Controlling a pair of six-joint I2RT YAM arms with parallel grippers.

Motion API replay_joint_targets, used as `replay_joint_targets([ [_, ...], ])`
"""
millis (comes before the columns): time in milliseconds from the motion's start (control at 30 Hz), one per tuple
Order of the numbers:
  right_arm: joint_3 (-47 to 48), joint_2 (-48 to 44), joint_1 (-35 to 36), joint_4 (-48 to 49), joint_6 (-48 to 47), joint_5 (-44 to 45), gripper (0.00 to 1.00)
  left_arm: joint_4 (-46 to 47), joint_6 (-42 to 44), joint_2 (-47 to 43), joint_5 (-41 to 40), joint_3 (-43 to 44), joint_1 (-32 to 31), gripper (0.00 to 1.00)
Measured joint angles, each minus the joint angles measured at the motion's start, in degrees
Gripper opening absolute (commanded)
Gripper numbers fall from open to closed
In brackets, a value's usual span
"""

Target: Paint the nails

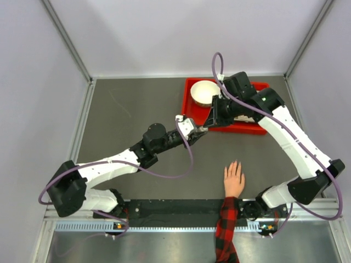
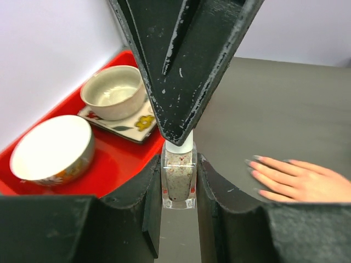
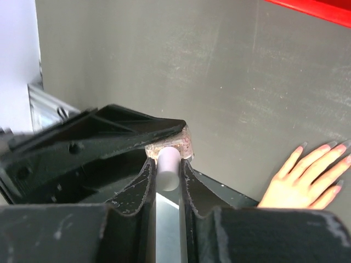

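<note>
1. Here, the red tray [image 2: 118,159] held a white bowl [image 2: 52,148] and a beige bowl [image 2: 115,93]. The second stood on a flowered plate [image 2: 137,123].
2. The small bottle [image 2: 179,183], with pale speckled liquid inside, was clamped between the left fingers [image 2: 178,164], just beside the tray's edge.
3. The right fingers [image 3: 167,170] were closed around its white cap [image 3: 167,161].
4. The nails [image 3: 332,144] tipped a hand [image 1: 234,178] lying flat by the near edge of the tabletop [image 1: 137,109]. It was well apart from the bottle, with grey surface between.
</note>
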Motion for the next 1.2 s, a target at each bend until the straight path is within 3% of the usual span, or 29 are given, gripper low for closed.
replay_joint_targets([
  [167,-3.08,-1.68,0.22,4.74,-10.21,-5.79,0.0,-3.04,-8.22,-2.21,8.02,0.0,3.93,0.0],
  [267,-7.96,-5.53,0.52,10.75,-19.21,-11.65,0.0,-3.04,-16.98,-3.08,19.21,0.0,8.13,0.0],
  [400,-14.25,-13.77,1.79,18.36,-31.82,-19.82,0.0,2.47,-30.6,-2.78,35.19,1.38,11.54,0.0],
  [533,-15.08,-19.67,2.51,21.94,-39.89,-27.26,0.0,13.94,-45.48,-0.02,46.9,5.18,11.87,0.0],
  [567,-14.49,-19.74,2.73,22.05,-41.05,-28.55,0.28,16.06,-48.24,0.48,48.68,6.01,11.98,0.0],
  [600,-13.94,-19.61,2.86,22.12,-41.77,-29.46,0.44,17.16,-50.05,0.79,49.92,6.64,12.13,0.0],
  [667,-13.05,-19.06,3.28,22.45,-42.32,-30.1,0.68,16.83,-51.19,0.81,51.43,7.43,12.48,0.0],
  [700,-13.03,-18.51,3.37,23.1,-41.79,-29.42,0.73,14.56,-49.99,0.44,51.54,7.74,12.59,0.0],
  [800,-12.96,-17.22,3.41,23.06,-37.46,-23.71,0.81,2.05,-39.98,-2.36,44.68,8.39,12.07,0.0],
  [900,-9.92,-15.28,3.41,20.31,-29.92,-15.56,0.82,-7.65,-28.28,-6.56,31.82,8.28,9.77,0.0],
  [1033,-2.27,-12.04,3.43,14.82,-18.69,-5.25,0.75,-9.31,-15.04,-10.84,14.84,5.9,5.25,0.0],
  [1100,1.6,-10.01,3.43,11.56,-12.87,-1.44,0.68,-9.01,-9.09,-11.1,8.2,4.52,2.89,0.0],
  [1200,5.2,-6.49,3.52,7.96,-4.96,0.63,0.66,-8.85,-2.01,-9.73,0.87,2.89,0.17,0.0],
])
